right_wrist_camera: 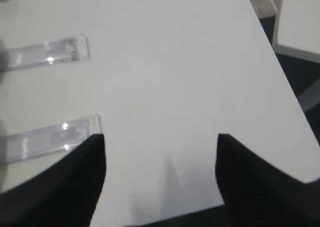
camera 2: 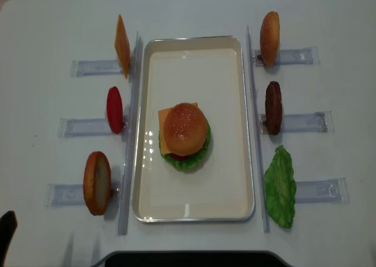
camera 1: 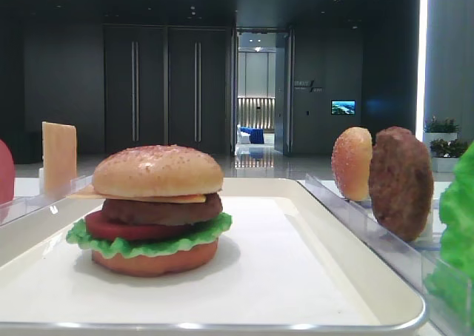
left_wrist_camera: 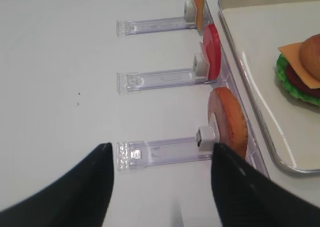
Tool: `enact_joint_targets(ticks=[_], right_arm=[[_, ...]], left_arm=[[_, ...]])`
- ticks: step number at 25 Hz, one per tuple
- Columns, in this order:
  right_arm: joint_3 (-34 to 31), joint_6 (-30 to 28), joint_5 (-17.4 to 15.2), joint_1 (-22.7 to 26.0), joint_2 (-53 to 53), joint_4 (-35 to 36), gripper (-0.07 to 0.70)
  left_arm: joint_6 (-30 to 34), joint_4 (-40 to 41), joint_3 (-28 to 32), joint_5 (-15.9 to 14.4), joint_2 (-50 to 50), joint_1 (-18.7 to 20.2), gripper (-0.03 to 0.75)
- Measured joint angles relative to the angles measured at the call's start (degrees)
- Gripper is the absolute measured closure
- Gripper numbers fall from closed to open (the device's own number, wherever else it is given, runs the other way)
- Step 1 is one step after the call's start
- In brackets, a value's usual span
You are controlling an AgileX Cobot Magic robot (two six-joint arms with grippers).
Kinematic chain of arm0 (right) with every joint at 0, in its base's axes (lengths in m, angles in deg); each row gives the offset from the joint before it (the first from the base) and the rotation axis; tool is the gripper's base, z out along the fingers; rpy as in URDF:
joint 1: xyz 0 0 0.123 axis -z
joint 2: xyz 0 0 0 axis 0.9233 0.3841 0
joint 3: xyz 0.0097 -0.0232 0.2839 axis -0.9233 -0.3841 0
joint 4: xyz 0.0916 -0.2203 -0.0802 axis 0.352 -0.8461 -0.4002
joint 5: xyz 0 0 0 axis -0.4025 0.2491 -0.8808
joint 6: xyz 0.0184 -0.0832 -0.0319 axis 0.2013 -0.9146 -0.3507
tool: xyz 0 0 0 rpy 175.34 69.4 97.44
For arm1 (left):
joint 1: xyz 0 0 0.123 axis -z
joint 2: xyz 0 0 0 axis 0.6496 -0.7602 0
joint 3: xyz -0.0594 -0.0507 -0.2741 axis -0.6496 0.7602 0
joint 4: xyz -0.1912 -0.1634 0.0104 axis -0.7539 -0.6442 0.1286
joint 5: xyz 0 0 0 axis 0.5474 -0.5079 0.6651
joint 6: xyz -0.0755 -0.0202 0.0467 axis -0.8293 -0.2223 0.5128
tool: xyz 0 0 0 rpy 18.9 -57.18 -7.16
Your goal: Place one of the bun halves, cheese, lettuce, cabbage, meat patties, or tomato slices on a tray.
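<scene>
On the cream-white tray (camera 2: 194, 193) stands a stacked burger with a seeded bun half (camera 2: 185, 129) on top, over cheese, a meat patty, tomato, lettuce (camera 1: 148, 247) and a bottom bun. Beside the tray, standing in racks, are a cheese slice (camera 2: 122, 45), a tomato slice (camera 2: 114, 109), an orange bottom bun (camera 2: 97, 183), another seeded bun half (camera 2: 269, 37), a meat patty (camera 2: 273, 107) and lettuce (camera 2: 281, 186). No cabbage shows. My left gripper (left_wrist_camera: 162, 146) is open and empty, hovering near the bottom bun's rack. My right gripper (right_wrist_camera: 161, 135) is open over bare table, holding nothing.
Clear plastic racks (camera 2: 88, 67) run outward from both long sides of the tray. In the right wrist view two rack ends (right_wrist_camera: 50, 52) lie to the left and the table's edge (right_wrist_camera: 280, 62) drops off at the right. A dark base (camera 2: 188, 258) sits at the front edge.
</scene>
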Motion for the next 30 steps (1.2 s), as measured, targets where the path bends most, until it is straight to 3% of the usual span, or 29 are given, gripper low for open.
enact_joint_targets(ticks=[9, 30], right_arm=[[-1.0, -3.4, 1.9, 0.0, -12.2, 3.7, 0.188], [-1.0, -3.9, 2.0, 0.0, -12.6, 3.7, 0.198]], left_arm=[[0.0, 0.0, 0.0, 0.0, 0.0, 0.0, 0.244], [0.0, 0.0, 0.0, 0.0, 0.0, 0.0, 0.244]])
